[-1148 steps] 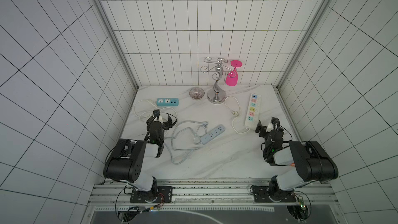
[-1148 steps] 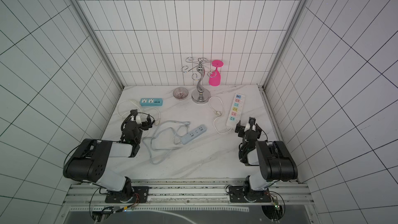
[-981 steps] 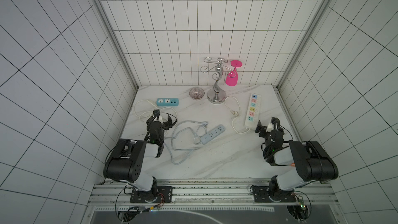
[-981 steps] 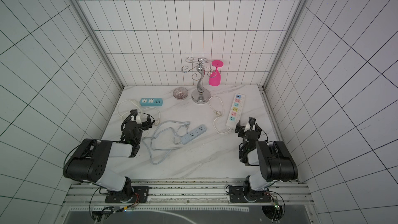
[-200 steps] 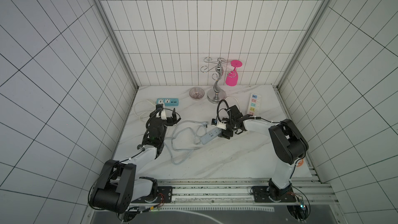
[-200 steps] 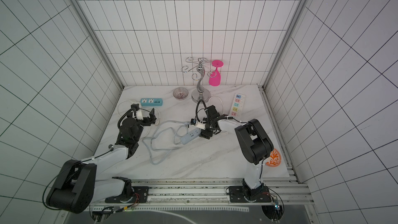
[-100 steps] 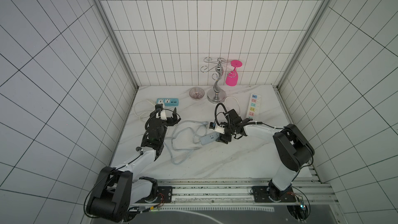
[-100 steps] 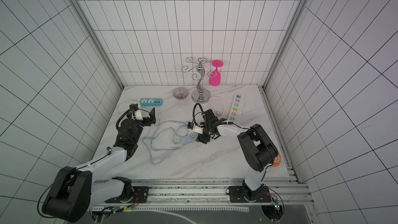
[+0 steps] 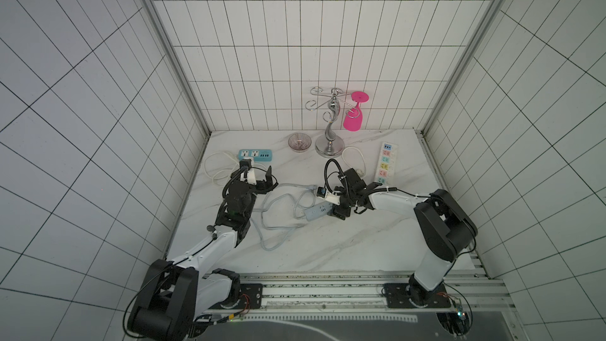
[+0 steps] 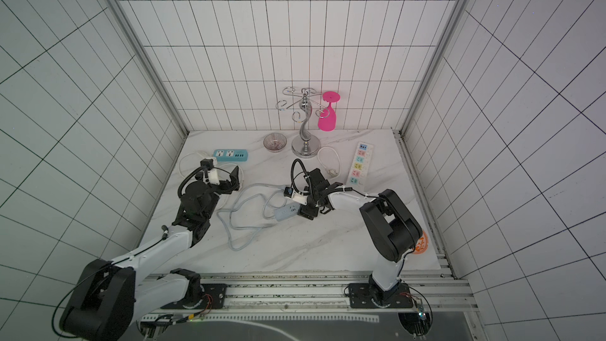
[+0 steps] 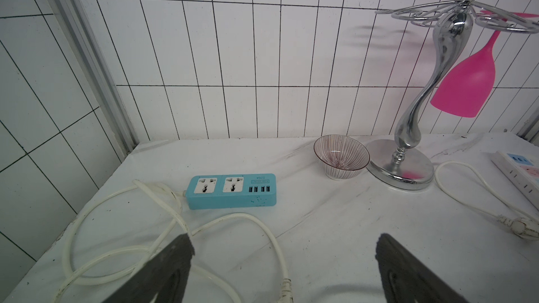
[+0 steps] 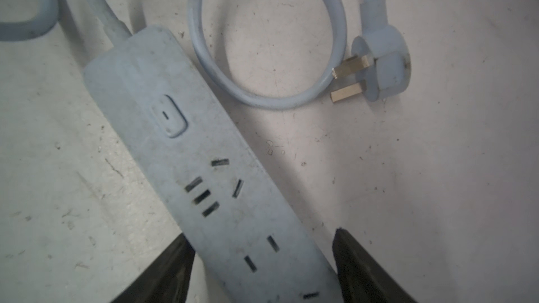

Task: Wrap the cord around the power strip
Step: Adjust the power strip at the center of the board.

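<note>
Right gripper [image 9: 339, 212] has come in, straddling the power strip [image 9: 314, 215] by its right end. My wide-open left gripper [image 9: 270, 181] is nearer the loose cord [image 12: 339, 24].

Power strip [image 12: 204, 155]: one end runs out of frame between the right gripper's [image 12: 262, 233] fingers in the right wrist view and sits under that gripper in both top views; grip not determinable. Cord [image 12: 271, 102] and white strip [image 11: 517, 164]: each cut off at a wrist picture's edge.
</note>
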Tool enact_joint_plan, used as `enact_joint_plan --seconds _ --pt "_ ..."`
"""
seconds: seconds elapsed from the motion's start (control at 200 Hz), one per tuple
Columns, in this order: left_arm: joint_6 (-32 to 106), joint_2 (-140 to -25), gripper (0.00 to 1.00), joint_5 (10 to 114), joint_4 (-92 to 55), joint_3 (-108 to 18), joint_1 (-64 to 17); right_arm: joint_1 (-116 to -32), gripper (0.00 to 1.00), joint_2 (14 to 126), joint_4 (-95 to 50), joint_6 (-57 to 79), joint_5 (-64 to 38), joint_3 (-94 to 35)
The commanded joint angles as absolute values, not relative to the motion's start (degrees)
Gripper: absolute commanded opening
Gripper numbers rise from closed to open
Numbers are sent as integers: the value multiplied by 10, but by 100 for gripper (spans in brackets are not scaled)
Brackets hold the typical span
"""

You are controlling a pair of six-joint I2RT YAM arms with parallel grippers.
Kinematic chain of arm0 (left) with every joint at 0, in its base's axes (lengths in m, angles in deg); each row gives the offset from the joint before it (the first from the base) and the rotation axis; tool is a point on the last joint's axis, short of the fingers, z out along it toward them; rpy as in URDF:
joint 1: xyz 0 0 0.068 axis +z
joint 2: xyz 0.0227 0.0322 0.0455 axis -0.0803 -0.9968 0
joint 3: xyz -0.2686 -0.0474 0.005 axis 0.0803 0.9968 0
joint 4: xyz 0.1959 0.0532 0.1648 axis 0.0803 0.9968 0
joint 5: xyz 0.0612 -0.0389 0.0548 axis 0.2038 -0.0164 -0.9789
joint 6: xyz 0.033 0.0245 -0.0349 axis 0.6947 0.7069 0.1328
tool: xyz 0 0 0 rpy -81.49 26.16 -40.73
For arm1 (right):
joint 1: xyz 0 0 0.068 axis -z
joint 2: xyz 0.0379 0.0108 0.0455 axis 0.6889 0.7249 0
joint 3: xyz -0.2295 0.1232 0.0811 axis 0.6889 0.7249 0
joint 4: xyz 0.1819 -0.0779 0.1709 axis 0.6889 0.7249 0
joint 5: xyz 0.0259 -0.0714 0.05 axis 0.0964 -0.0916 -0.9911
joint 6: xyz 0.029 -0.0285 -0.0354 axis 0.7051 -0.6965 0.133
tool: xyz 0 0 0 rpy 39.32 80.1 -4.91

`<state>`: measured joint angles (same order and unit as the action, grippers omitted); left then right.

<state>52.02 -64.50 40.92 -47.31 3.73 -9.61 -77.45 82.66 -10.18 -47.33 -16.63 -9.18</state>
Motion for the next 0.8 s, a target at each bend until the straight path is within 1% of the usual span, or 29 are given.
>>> enact_joint_plan --seconds 0.0,0.12,0.405,0.565,0.685,0.795 --pt "527 -647 98 406 -468 35 -99 -753 76 848 -5 -469 -131 -55" --pt "527 -651 98 408 -465 31 -100 -733 76 852 2 -474 -135 -62" --pt "529 -653 98 409 -458 27 -103 -745 73 877 25 -460 -176 -65" --pt "529 -651 98 409 -457 29 -107 -760 69 888 34 -440 -181 -64" --pt "530 -648 98 407 -455 30 -110 -765 61 896 47 -421 -187 -70" --pt "533 -646 98 406 -452 30 -112 -772 60 896 45 -410 -188 -67"
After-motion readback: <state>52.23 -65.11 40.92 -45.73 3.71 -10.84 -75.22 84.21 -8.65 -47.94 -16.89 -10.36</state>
